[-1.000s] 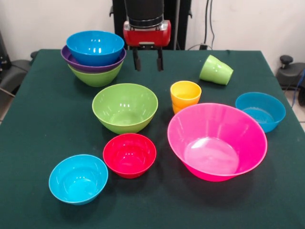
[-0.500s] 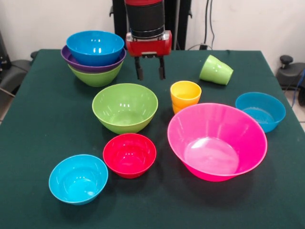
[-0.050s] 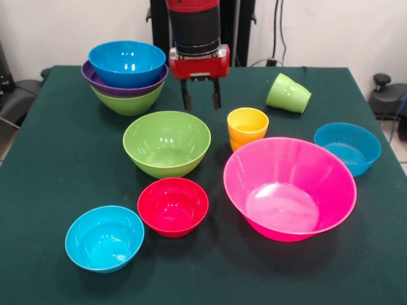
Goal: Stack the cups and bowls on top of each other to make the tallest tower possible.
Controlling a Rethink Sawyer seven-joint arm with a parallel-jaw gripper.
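One open, empty tool (image 3: 201, 101) hangs above bare cloth between the tower (image 3: 127, 76) and the yellow cup (image 3: 247, 126).

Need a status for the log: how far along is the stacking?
Done: a three-bowl tower, lime green under purple under blue, at the table's back. In hand: nothing; the gripper hangs open and empty behind the loose green bowl. Left: that bowl, the red bowl, cyan bowl, pink bowl, the other blue bowl, the upright yellow cup and the tipped green cup.
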